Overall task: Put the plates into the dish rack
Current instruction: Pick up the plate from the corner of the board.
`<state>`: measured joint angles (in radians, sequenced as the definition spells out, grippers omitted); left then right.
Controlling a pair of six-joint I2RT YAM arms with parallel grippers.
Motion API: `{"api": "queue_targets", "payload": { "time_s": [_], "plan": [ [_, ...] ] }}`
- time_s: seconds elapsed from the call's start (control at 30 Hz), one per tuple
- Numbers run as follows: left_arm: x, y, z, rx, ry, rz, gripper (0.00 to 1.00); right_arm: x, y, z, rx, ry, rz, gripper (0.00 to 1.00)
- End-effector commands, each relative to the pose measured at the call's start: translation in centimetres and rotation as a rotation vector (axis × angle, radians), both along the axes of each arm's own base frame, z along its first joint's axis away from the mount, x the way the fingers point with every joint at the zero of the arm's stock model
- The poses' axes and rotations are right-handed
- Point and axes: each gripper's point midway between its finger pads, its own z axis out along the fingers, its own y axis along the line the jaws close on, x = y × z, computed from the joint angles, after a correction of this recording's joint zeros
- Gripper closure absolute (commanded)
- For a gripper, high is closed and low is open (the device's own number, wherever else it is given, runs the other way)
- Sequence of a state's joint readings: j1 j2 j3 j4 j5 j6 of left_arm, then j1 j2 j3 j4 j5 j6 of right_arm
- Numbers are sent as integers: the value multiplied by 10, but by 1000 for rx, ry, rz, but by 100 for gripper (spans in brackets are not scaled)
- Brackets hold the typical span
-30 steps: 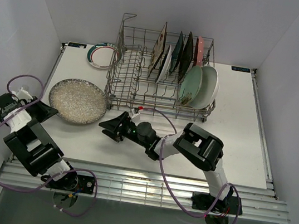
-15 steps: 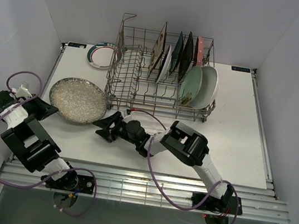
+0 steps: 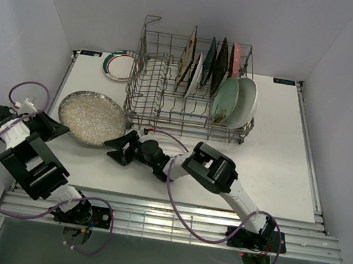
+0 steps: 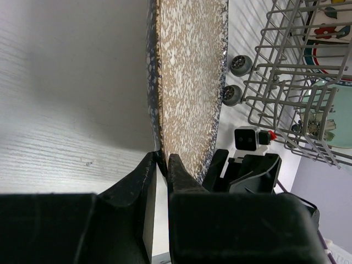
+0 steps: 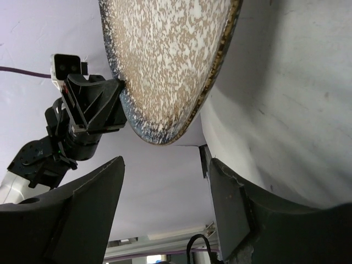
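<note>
By the left edge of the table (image 3: 274, 146), the speckled grey plate (image 3: 92, 117) is pinched by the left gripper (image 3: 61, 130), the right gripper (image 3: 112, 151) is held wide beside it, and beyond, most plates are stood in the dish rack (image 3: 155, 96), with one rimmed plate (image 3: 121, 65) left at the far-left corner.

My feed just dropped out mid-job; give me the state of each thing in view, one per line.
dish rack: partly loaded, toward its right end.
racked plates: upright between the tines.
speckled plate: by the rack's front left corner, left rim pinched.
left gripper: shut on the speckled plate's rim.
right gripper: open at that plate's right edge, not gripping.
rimmed plate: flat beside the rack's left end, untouched.
</note>
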<state>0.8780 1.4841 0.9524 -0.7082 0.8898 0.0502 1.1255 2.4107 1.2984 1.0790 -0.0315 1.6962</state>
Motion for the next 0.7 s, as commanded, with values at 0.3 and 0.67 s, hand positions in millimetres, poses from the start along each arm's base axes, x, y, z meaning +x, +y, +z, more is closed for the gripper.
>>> {"api": "queue_targets", "payload": {
  "time_s": [0.3,0.67],
  "plan": [
    [0,-27,49,-111,-172,-138,100,34,3,-4,45,68,-65,33],
    [-3,-21,51,-151,-176,-140,100,51,12,-13,48,92,-84,47]
  ]
}}
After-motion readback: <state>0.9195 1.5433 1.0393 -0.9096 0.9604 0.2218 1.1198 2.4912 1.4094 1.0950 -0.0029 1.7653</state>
